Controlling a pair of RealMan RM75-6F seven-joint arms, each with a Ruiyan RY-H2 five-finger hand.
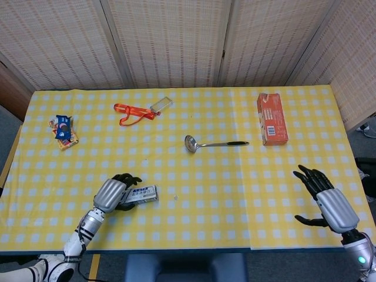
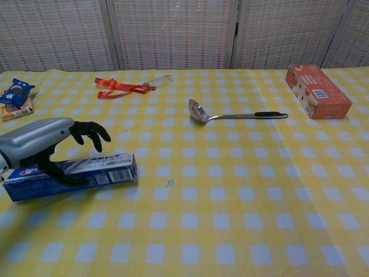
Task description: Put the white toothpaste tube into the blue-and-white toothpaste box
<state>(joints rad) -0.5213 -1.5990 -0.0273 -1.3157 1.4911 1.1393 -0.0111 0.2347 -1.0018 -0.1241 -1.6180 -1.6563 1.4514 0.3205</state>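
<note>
The blue-and-white toothpaste box [image 1: 141, 194] lies flat on the yellow checked table, near the front left [image 2: 75, 172]. My left hand [image 1: 113, 193] straddles its left end. In the chest view the left hand [image 2: 43, 144] has its fingers spread and raised above and behind the box, while the thumb lies along the box's front face. No white toothpaste tube shows in either view. My right hand [image 1: 324, 198] hovers near the table's front right edge, fingers apart and holding nothing. It is out of the chest view.
A metal ladle [image 1: 214, 143] [image 2: 230, 115] lies mid-table. An orange carton [image 1: 271, 117] [image 2: 318, 97] sits at the right. An orange lanyard [image 1: 135, 111] [image 2: 121, 88] lies at the back left. Snack packets [image 1: 63, 130] [image 2: 16, 98] lie at the far left.
</note>
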